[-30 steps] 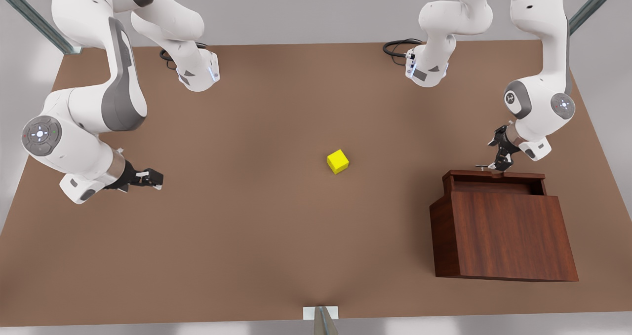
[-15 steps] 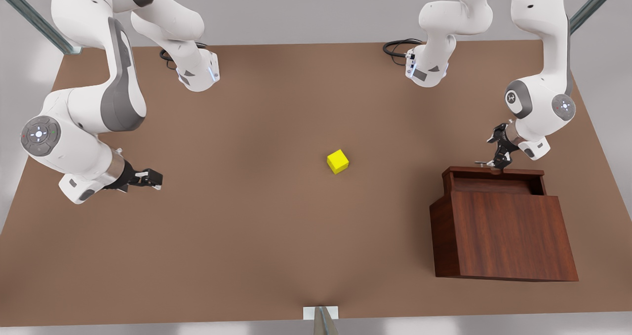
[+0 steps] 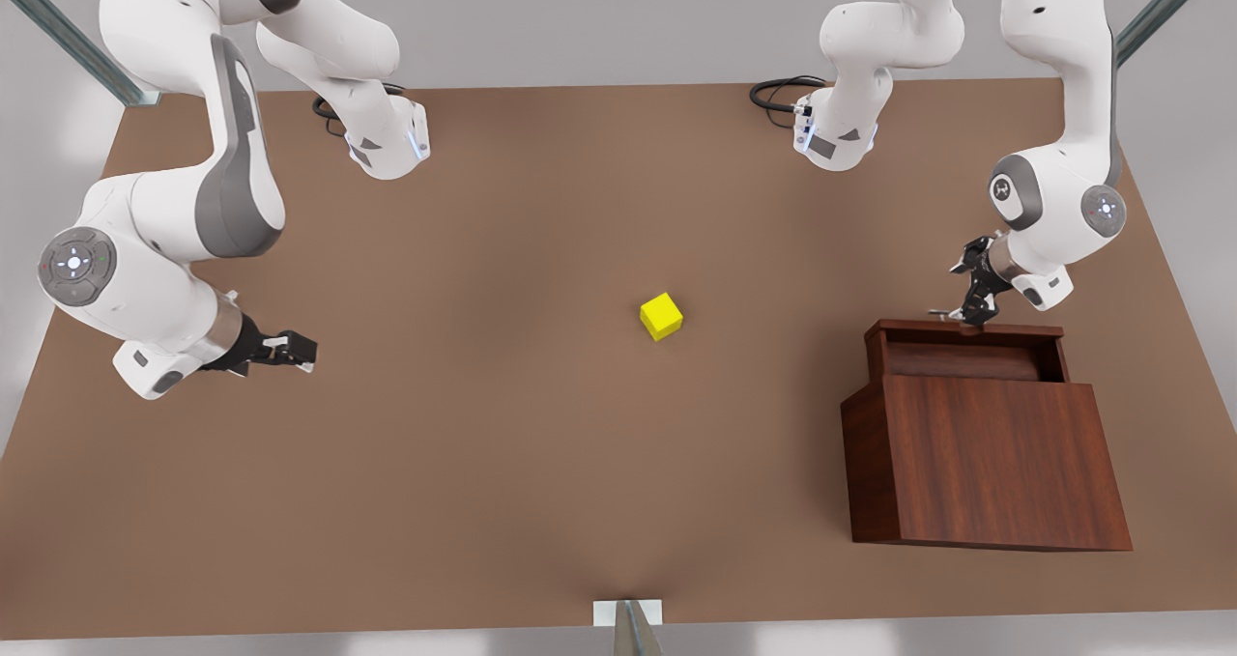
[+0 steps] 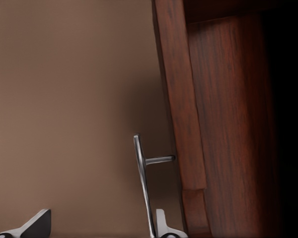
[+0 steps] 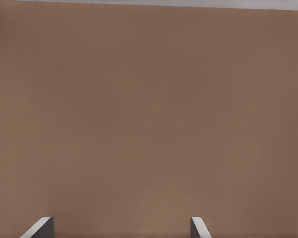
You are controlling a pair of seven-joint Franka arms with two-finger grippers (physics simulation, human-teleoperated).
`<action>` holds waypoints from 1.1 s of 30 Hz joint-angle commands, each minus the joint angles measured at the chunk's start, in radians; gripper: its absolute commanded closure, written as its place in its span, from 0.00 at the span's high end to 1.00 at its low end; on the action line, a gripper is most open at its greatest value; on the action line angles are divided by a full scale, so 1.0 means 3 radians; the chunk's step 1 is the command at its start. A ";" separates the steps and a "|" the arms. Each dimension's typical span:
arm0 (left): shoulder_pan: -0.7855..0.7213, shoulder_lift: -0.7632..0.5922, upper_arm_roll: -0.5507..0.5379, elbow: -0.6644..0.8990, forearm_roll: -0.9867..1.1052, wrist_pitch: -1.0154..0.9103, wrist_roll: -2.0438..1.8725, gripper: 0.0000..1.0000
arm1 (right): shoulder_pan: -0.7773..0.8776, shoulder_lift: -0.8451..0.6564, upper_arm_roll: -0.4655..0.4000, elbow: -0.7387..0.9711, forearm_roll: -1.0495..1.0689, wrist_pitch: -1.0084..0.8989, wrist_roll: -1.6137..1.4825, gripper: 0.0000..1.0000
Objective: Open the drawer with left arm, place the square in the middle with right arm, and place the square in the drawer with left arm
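Front view: drawer (image 3: 966, 345) slid further out; left gripper (image 3: 969, 310) fingers spread around handle (image 4: 143, 183).

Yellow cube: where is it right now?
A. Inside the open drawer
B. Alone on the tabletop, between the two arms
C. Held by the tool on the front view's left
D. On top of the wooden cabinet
B. The cube sits on the bare table, apart from the right tool at the front view's left and from the left tool at the drawer handle.
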 commanded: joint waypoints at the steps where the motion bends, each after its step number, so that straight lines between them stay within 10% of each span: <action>1: -0.0008 0.0000 -0.0001 0.0000 0.0000 0.0000 0.0000 1.00 | 0.0001 0.0007 0.0000 0.0000 0.0000 0.0003 -0.0001 1.00; 33: -0.0008 -0.0046 0.0106 0.0005 0.0015 -0.0204 0.0031 1.00 | -0.0004 0.0012 0.0000 0.0000 0.0005 -0.0022 -0.0006 1.00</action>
